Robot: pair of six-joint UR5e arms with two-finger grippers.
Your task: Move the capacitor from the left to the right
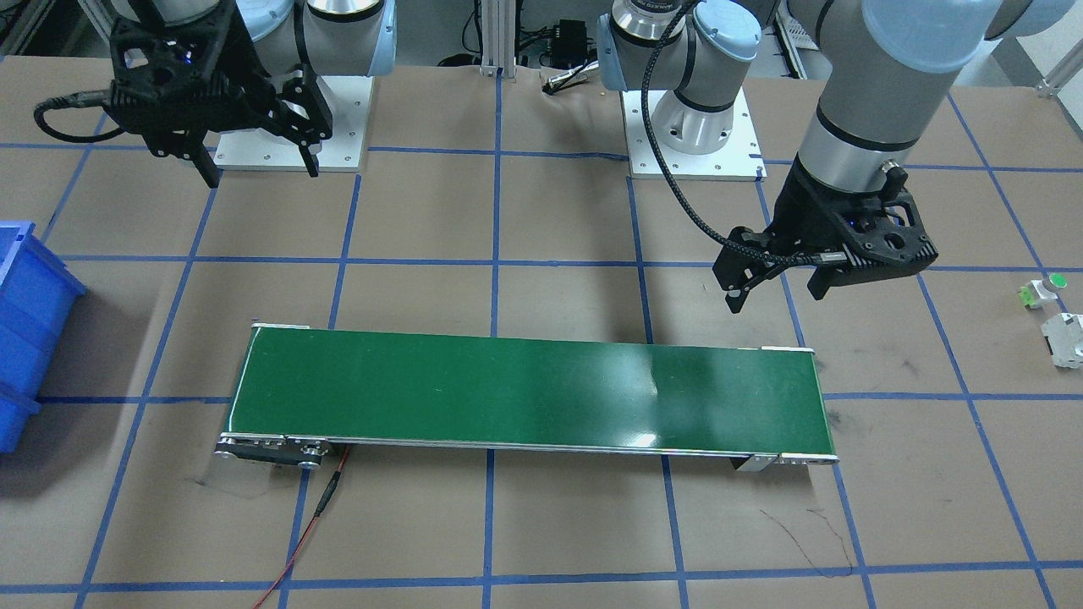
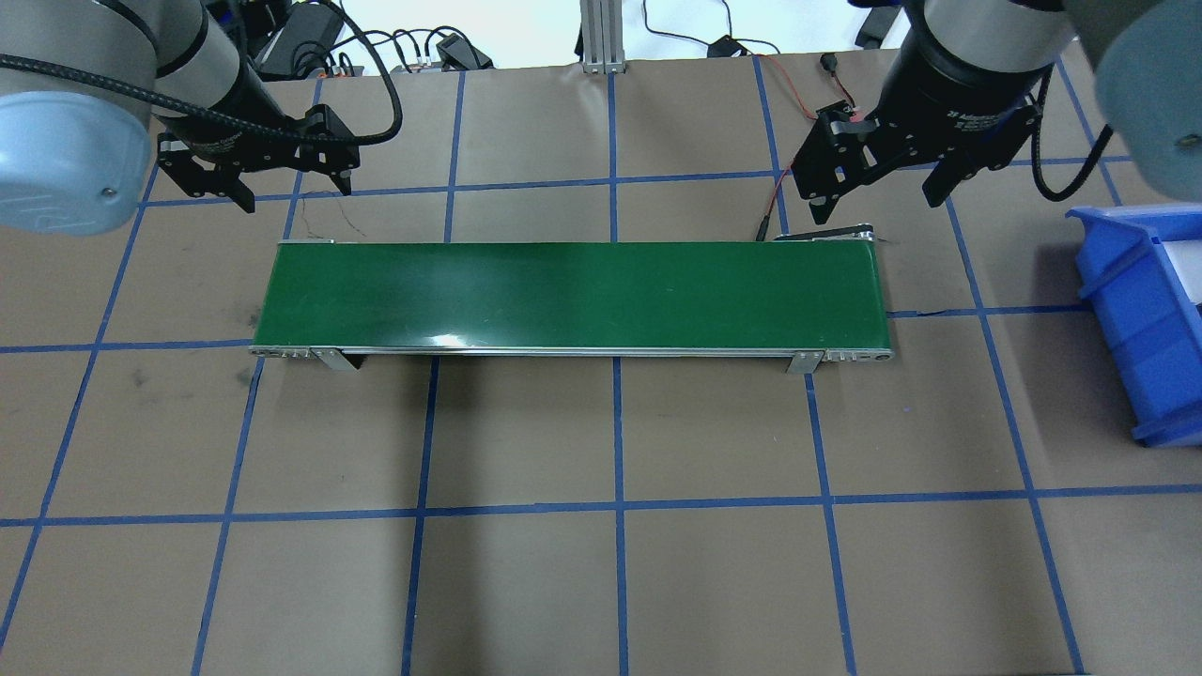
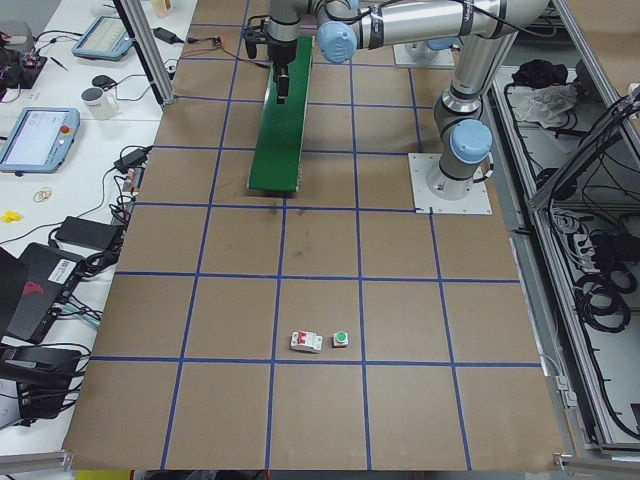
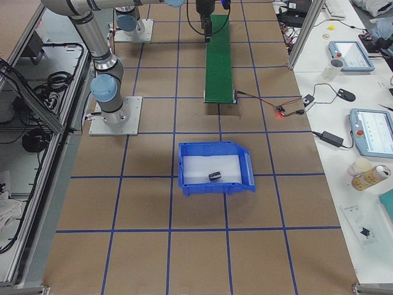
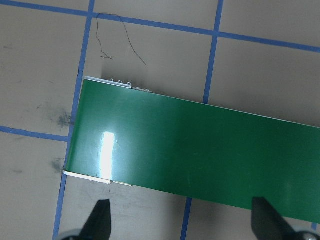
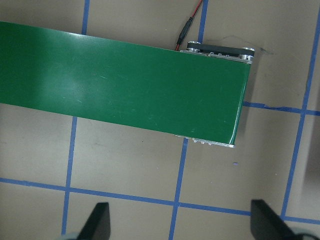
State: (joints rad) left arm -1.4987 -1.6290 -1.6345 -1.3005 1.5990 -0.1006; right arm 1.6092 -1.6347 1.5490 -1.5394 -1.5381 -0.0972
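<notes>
Capacitor (image 4: pixel 215 176): small, dark, pale-edged, lying inside the blue bin (image 4: pixel 184 167). My left gripper (image 2: pixel 297 195) and right gripper (image 2: pixel 878 207) hang open and empty near the green conveyor (image 2: pixel 573 296). The table (image 2: pixel 526 432) is brown with a blue tape grid.

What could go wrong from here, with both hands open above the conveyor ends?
The capacitor already lies in the blue bin, so another pick by the open left hand would likely take a wrong part: the green-capped button or the white circuit breaker. The open right hand hangs near the red wire at the conveyor end; descending there might snag it.
</notes>
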